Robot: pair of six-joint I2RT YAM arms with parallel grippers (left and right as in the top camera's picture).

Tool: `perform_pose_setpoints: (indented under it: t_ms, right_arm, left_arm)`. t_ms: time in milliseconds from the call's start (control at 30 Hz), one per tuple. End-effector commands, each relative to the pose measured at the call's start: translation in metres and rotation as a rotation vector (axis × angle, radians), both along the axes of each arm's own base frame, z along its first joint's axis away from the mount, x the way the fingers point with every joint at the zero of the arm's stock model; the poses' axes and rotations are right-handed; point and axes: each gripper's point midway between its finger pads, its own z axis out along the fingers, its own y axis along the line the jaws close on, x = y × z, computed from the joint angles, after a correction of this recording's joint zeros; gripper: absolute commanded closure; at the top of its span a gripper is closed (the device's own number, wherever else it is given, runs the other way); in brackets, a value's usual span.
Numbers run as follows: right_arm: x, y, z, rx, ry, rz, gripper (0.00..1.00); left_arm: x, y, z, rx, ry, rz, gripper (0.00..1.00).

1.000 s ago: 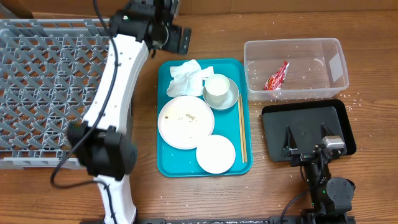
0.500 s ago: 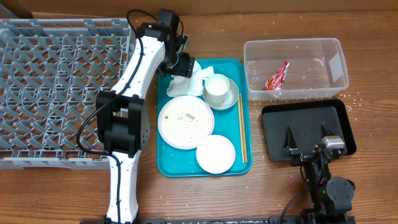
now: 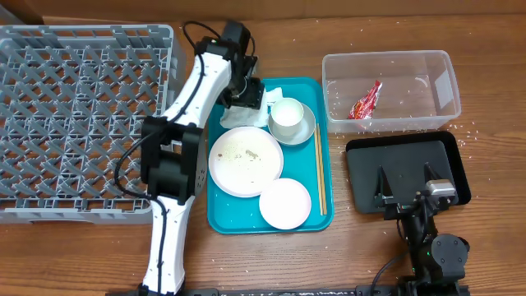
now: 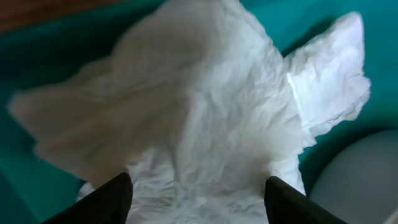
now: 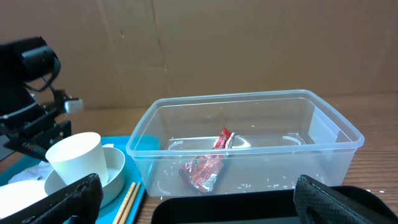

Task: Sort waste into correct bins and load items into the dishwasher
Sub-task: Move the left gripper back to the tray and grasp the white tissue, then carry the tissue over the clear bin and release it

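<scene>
A crumpled white napkin (image 3: 274,93) (image 4: 199,106) lies at the back of the teal tray (image 3: 219,215). My left gripper (image 3: 248,96) (image 4: 199,202) is down on it, open, with a dark finger on either side of the paper. On the same tray are a cup (image 3: 287,115) in a pale bowl (image 3: 305,131), a large crumb-speckled plate (image 3: 245,161) and a smaller plate (image 3: 285,203). A red wrapper (image 3: 366,100) (image 5: 208,167) lies in the clear tub (image 3: 449,82). Over the black tray (image 3: 403,156), my right gripper (image 3: 406,187) (image 5: 199,208) stands open with nothing between its fingers.
The grey dish rack (image 3: 82,115) fills the left of the table. Wooden chopsticks (image 3: 320,168) lie along the teal tray's right side. White crumbs are scattered in the tub and on the wood near it.
My left arm has swung from behind the teal tray down onto the napkin, and its jaws have narrowed around the paper. The right arm has not moved.
</scene>
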Motion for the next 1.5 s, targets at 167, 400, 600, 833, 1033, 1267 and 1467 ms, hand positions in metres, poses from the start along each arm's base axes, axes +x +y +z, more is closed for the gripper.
perform_pose_setpoints:
  t_ms: [167, 400, 600, 833, 1033, 1267, 1467]
  right_arm:
    - [0.0, 0.001, -0.002, -0.003, -0.003, 0.001, 0.0]
    - [0.0, 0.001, -0.002, -0.003, -0.003, 0.001, 0.0]
    - [0.0, 0.001, -0.002, -0.003, -0.003, 0.001, 0.0]
    - [0.0, 0.001, -0.002, -0.003, -0.003, 0.001, 0.0]
    - [0.0, 0.001, -0.002, -0.003, -0.003, 0.001, 0.0]
    - [0.0, 0.001, -0.002, -0.003, -0.003, 0.001, 0.0]
    - [0.0, 0.001, -0.002, -0.003, -0.003, 0.001, 0.0]
  left_arm:
    - [-0.008, -0.007, -0.004, 0.005, 0.031, 0.021, 0.59]
    - [-0.004, 0.017, 0.011, 0.127, 0.015, 0.125, 0.79]
    - [-0.011, 0.02, 0.051, 0.135, 0.033, 0.123, 0.88]
    - [-0.015, 0.021, 0.097, 0.125, 0.002, 0.119, 0.96]
    - [0.007, 0.013, 0.125, 0.077, -0.121, 0.103, 0.96]
    - [0.07, -0.068, 0.182, -0.268, -0.447, -0.003, 0.96]
    - [0.083, -0.139, 0.214, -0.401, -0.636, -0.12, 0.96]
